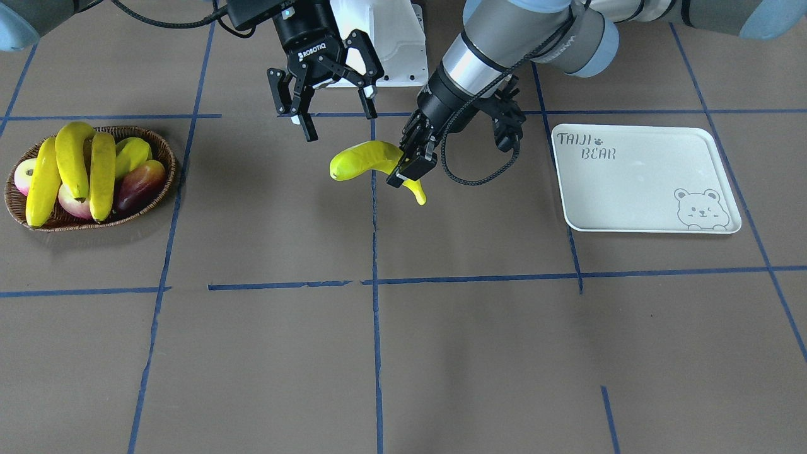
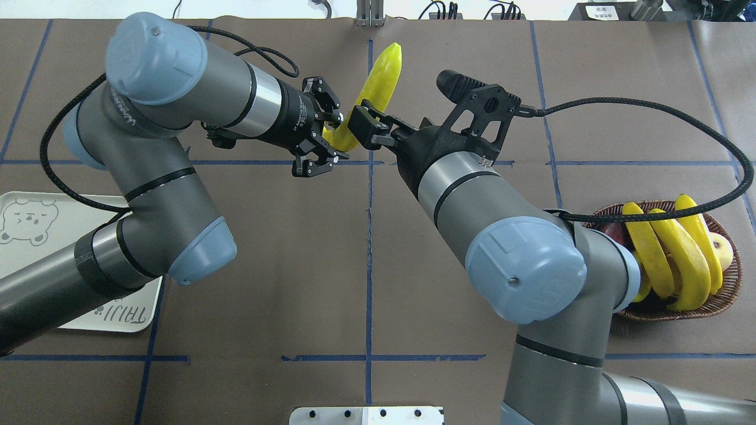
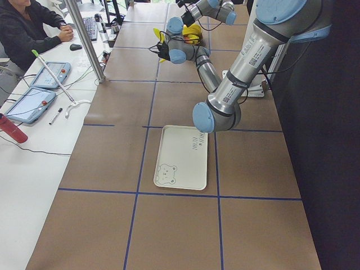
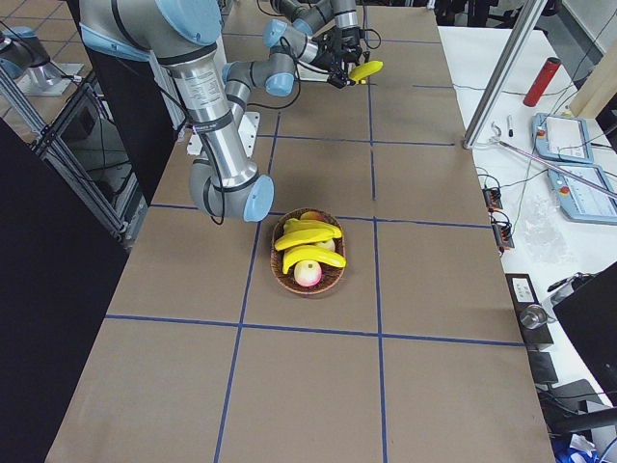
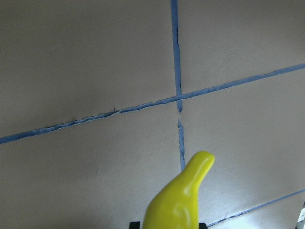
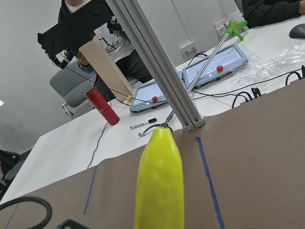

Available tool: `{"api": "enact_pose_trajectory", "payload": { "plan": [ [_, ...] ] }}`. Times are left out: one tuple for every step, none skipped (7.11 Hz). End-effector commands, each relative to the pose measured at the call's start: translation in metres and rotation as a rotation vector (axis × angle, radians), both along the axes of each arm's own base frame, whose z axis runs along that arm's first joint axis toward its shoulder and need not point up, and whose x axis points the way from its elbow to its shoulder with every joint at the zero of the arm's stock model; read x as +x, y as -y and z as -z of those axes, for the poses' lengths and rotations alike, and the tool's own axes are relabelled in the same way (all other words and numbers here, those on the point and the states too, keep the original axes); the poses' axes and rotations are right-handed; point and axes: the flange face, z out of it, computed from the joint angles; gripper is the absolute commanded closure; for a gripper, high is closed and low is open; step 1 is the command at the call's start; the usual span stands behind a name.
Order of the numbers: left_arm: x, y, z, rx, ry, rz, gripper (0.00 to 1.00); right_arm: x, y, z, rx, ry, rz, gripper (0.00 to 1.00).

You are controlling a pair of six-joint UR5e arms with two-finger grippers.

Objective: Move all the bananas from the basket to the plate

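I have the left gripper (image 1: 411, 167) clamped on one banana (image 1: 359, 161), held in the air over the middle of the tabletop (image 1: 479, 353), with its forearm slanting down from the robot's left. The right gripper (image 1: 342, 126) hangs just beside the banana, fingers (image 1: 307, 123) spread apart and off the fruit. Brown tabletop stretches between the banana and the plate (image 1: 643, 183) near the left end. Three more bananas (image 1: 72, 157) lie in the basket (image 1: 169, 165) near the right end.
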Motion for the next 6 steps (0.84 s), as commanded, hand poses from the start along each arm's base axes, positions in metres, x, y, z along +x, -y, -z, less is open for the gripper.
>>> {"api": "enact_pose_trajectory", "payload": {
  "plan": [
    [-0.052,0.028,-0.07,0.148,0.105,-0.113,1.0,0.037,-0.024,0.0,-0.028,-0.052,0.134,0.0],
    [-0.078,0.027,-0.114,0.243,0.151,-0.188,1.0,0.052,-0.027,0.0,-0.054,-0.103,0.159,0.0],
    [-0.102,0.02,-0.156,0.348,0.219,-0.227,1.0,0.067,-0.021,-0.003,-0.085,-0.146,0.185,0.0],
    [-0.132,0.002,-0.21,0.472,0.308,-0.288,1.0,0.081,-0.004,-0.019,-0.15,-0.192,0.241,0.0],
    [-0.175,-0.023,-0.264,0.597,0.398,-0.361,1.0,0.092,0.008,-0.045,-0.198,-0.264,0.301,0.0],
    [-0.212,-0.044,-0.32,0.713,0.527,-0.436,1.0,0.103,0.015,-0.072,-0.232,-0.314,0.36,0.0]
  ]
}}
